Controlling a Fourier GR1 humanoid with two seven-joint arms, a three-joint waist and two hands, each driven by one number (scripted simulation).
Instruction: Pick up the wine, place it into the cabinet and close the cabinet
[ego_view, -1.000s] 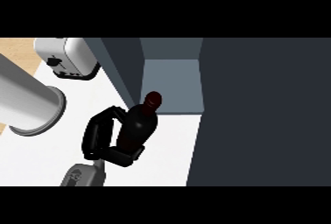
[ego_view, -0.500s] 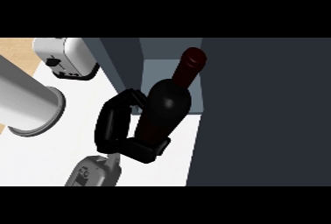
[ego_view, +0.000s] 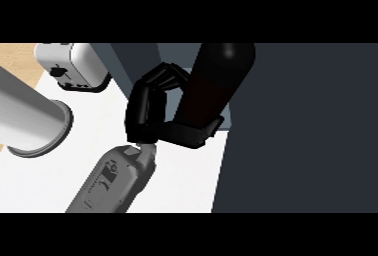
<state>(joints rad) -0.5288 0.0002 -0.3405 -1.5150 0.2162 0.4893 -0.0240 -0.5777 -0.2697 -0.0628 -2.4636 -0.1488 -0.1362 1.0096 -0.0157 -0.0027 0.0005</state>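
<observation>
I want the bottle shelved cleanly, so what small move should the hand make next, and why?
Probably carry the wine a little further toward the cabinet opening before letting go. The left hand has its fingers curled round the bottle, which is lifted off the counter and sits in front of the opening, beside the dark door. Whether it is inside yet cannot be told.

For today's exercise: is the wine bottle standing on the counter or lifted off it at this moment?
Lifted. The wine bottle is held in the left robot hand, whose fingers curl round it, in front of the cabinet opening. Its base is hidden by the hand.
</observation>
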